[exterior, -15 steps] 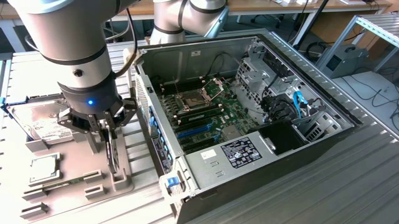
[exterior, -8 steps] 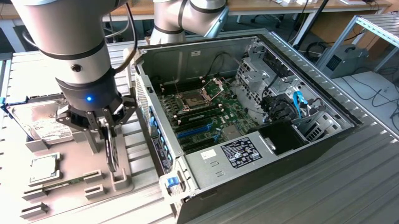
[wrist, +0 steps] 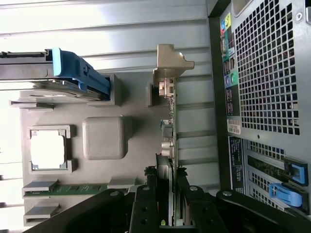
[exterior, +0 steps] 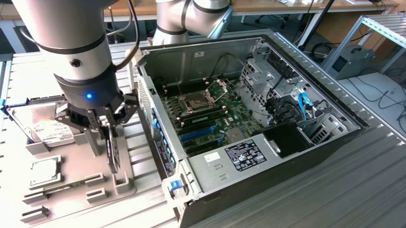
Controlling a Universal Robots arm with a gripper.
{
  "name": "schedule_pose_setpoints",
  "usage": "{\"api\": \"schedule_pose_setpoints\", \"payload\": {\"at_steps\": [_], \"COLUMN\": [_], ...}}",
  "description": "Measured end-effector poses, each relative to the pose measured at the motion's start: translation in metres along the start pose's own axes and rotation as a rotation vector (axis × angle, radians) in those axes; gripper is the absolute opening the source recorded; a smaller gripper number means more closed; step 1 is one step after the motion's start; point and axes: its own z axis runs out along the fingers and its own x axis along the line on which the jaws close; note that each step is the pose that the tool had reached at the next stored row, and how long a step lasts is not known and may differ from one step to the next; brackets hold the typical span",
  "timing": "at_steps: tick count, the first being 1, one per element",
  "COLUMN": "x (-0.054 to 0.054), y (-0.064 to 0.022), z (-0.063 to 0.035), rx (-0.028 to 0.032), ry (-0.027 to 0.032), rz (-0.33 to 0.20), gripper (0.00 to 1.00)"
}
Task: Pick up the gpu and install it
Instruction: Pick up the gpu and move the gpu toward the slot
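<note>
Exterior view: the arm stands over a grey tray [exterior: 76, 156] on the ribbed metal worktop [exterior: 317, 199], at the exterior view's left; the tool [exterior: 109, 138] points down, its two fingers pinching the gpu [exterior: 114, 154], which hangs on edge as a thin dark board just above a slotted block of the tray; whether its lower edge touches that block I cannot tell; a hard drive [exterior: 44, 130] with a white label, a processor chip [exterior: 44, 171] and a green memory stick [exterior: 60, 191] lie in the tray's other holders; the open computer case [exterior: 184, 61] lies just beside the tray, at the exterior view's right, motherboard exposed.

Wrist view: the tool [wrist: 167, 177] grips the gpu [wrist: 171, 121] from both flat sides; the card's metal bracket sits at its far end, between the tray [wrist: 141, 145] and the perforated back panel of the computer case [wrist: 267, 63]; the processor chip [wrist: 47, 149], the memory stick [wrist: 68, 189] and the hard drive [wrist: 24, 65] rest in the tray.
</note>
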Motion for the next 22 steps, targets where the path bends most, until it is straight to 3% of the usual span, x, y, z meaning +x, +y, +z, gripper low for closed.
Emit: {"api": "schedule_pose_setpoints", "payload": {"at_steps": [22], "x": [-0.001], "y": [0.0009], "z": [-0.0216], "rx": [0.0000], "ry": [0.0000], "rz": [0.000], "gripper": [0.26]}}
